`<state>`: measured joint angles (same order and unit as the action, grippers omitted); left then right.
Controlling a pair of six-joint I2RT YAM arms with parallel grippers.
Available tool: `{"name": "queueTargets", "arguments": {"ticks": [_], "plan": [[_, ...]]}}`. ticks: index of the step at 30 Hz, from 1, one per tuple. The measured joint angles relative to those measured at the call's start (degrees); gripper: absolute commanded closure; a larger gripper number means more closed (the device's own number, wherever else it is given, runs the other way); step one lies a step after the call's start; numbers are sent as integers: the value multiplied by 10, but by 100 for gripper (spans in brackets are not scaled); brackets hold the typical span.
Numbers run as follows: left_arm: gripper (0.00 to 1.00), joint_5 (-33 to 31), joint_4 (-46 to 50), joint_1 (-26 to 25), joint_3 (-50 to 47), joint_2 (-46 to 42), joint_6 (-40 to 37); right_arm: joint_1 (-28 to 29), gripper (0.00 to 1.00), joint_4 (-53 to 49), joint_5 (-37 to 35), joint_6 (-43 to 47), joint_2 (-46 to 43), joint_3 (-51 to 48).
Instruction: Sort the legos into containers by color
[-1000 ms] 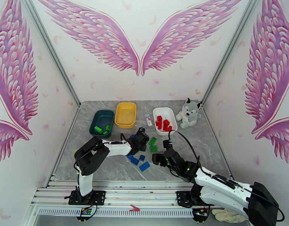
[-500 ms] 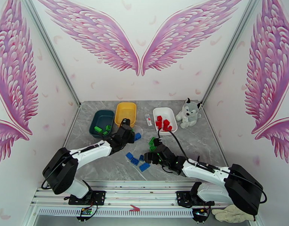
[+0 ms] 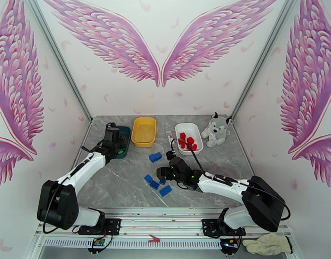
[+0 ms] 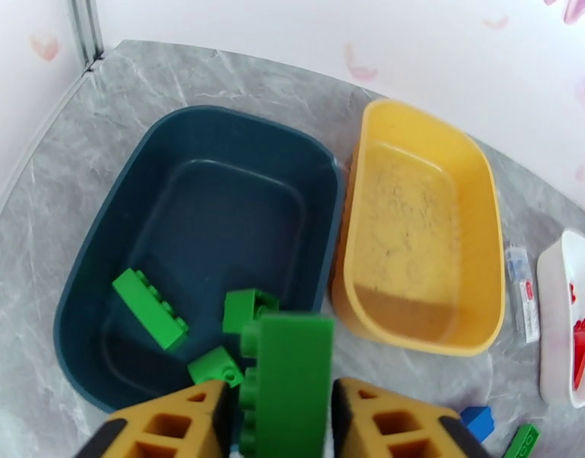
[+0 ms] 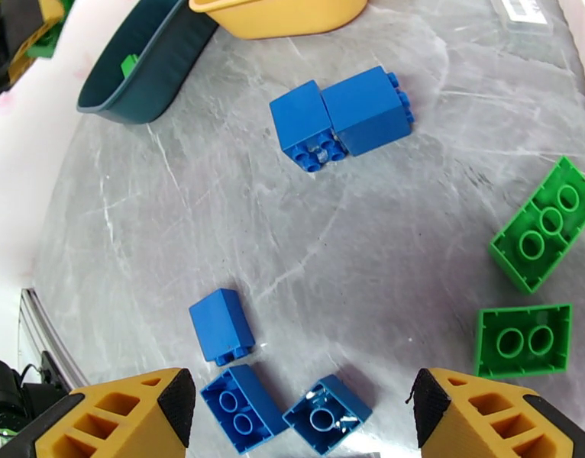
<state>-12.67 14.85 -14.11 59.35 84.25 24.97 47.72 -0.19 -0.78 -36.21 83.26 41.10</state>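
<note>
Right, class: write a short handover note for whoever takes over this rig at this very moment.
Left gripper: shut on a green brick, over the teal tray.
Right gripper: open, above loose blue bricks on the table.
Done: three greens in the teal tray; reds in the white tray.
Left: drop the held green brick; two greens and the blue bricks lie on the table; the yellow tray is empty.

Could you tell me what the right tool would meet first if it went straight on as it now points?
Most likely the square blue brick lying hollow side up between the right tool's open jaws, with the table beneath; depth is unclear.
</note>
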Motion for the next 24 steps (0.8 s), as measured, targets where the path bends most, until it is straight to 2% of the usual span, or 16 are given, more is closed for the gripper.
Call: {"name": "queueTargets", "arguments": {"ticks": [3, 6, 11, 15, 18, 24], "plan": [[25, 3, 4, -8, 1, 5, -3, 0, 19, -1, 0, 6, 7, 3], [24, 0, 0, -23, -24, -21, -3, 0, 19, -4, -1, 14, 7, 3], [23, -20, 14, -64, -68, -119, -2, -1, 18, -5, -9, 18, -3, -17], [20, -41, 14, -136, -85, -182, 4, -5, 17, -14, -28, 18, -40, -49], [20, -55, 4, -199, -111, -197, 15, -12, 17, -23, -49, 17, -69, -62], [17, -72, -33, -307, -150, -118, 44, -45, 16, -41, -79, 3, -93, -79]]}}
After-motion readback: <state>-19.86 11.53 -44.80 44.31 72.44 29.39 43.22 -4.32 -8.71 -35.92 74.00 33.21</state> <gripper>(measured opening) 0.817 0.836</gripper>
